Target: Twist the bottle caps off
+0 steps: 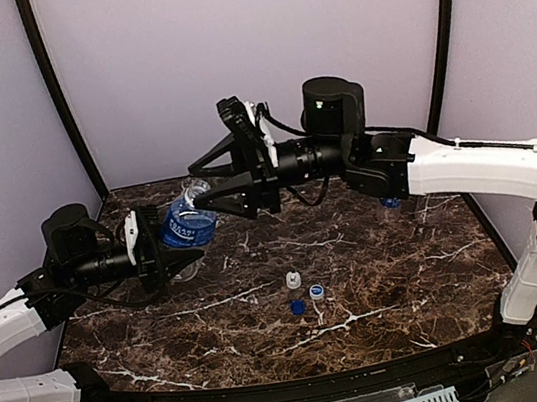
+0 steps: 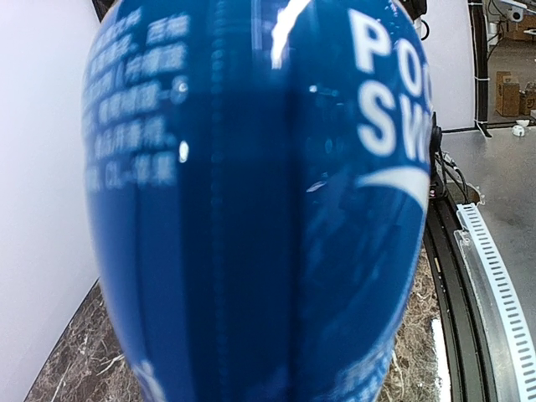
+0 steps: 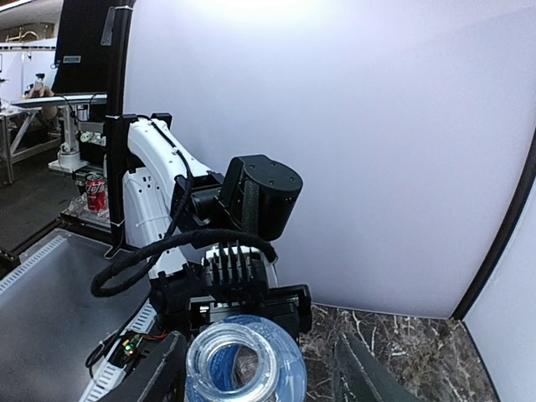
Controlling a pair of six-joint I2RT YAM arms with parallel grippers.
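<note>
My left gripper [image 1: 159, 246] is shut on the blue-label bottle [image 1: 188, 223] and holds it tilted above the table, neck toward the right arm. The bottle's label [image 2: 251, 209] fills the left wrist view and hides the fingers. My right gripper [image 1: 196, 183] is open, its jaws on either side of the bottle's mouth. In the right wrist view the mouth [image 3: 232, 362] is uncapped and sits between the spread fingers [image 3: 163, 377]. Three loose caps lie mid-table: one white [image 1: 292, 279], one blue lying open side up [image 1: 317, 293], one blue [image 1: 298, 307].
The blue-label bottle's clear lower end shows partly under my left gripper. Something blue [image 1: 390, 203] shows behind my right arm, too hidden to identify. The dark marble table [image 1: 382, 285] ends at a black front rail [image 1: 297, 389]; pale walls close the back and sides.
</note>
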